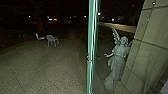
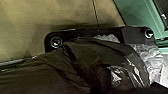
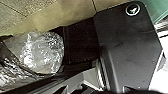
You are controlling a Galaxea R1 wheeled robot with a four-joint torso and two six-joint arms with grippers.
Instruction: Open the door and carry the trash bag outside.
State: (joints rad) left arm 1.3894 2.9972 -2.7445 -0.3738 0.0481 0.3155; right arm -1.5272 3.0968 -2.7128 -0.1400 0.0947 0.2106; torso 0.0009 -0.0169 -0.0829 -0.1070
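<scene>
The dark trash bag [image 2: 60, 67] lies close before the left hand and near the right hand, whether either is clamped or apart cannot be told, and the wrist views show its folds, whereas the head view shows, beyond both hands, a winged statue [image 1: 117, 61] and a pale chair [image 1: 52, 40].

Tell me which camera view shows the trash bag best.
The left wrist view: the trash bag spreads widest there, folds plain. The right wrist view has a smaller, shiny part beside crumpled clear plastic.
</scene>
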